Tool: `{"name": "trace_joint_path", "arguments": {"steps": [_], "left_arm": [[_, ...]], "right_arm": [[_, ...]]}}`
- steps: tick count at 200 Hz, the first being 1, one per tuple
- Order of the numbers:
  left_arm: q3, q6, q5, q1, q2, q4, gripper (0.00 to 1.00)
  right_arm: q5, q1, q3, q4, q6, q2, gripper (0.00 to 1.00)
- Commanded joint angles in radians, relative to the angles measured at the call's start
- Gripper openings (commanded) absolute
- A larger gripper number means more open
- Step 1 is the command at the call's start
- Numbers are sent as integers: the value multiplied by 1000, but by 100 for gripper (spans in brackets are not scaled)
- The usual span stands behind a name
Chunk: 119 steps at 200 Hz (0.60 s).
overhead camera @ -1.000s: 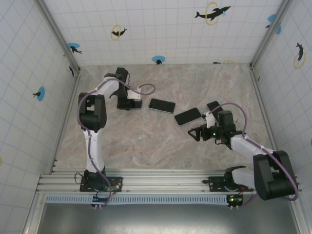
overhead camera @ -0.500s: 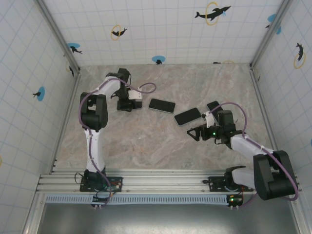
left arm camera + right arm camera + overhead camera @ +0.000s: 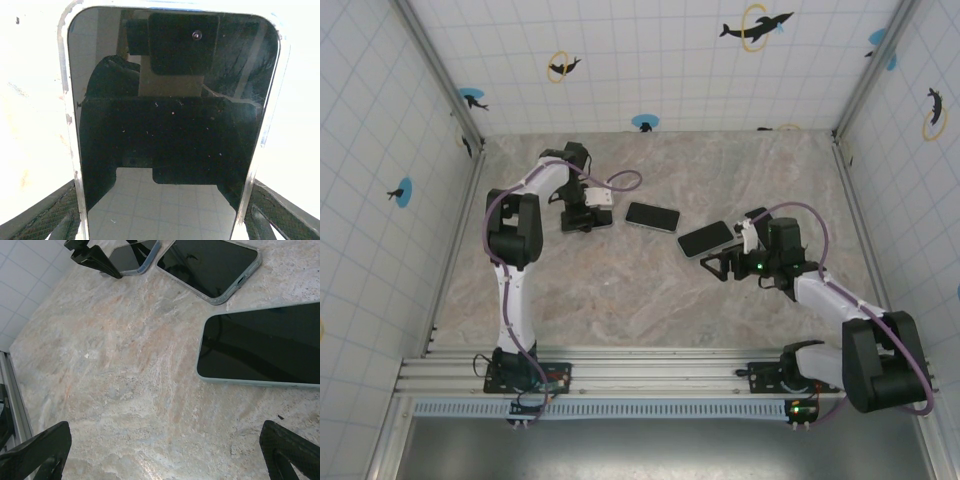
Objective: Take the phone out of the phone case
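Far left on the table (image 3: 620,300), the left gripper (image 3: 585,218) straddles a cased phone (image 3: 170,125); whether its jaws pinch it is unclear. The right gripper (image 3: 165,455) gapes wide, holding nothing.

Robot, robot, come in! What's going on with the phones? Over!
Left gripper straddling cased phone, grip unclear. Right gripper open, empty, beside another phone. Phone not out of case. Nothing in the way.

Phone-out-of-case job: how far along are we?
Done: nothing; the phone sits inside its clear case, flat on the table. In hand: left claw straddles that phone, contact unclear; right claw hangs open beside a second phone. Left: grip, separate case from phone.
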Motion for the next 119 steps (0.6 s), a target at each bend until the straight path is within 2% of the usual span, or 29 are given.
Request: {"name": "trace_joint_path", "arguments": {"steps": [1,37,60,119], "left_arm": [[-35,-19,17,-12,50,-76,68],[-25,-60,46,-18,6,-53,59],[-18,-178,39,-23,-30,15,54],[-53,-419,30,-48,-110,102,52]], "right_arm": [[-28,5,22,35,14,-16,99],[-32,5,5,84,55,-24,99],[-33,4,-16,144,109,-30,99],[-47,9,-57,300,237,-1,99]]}}
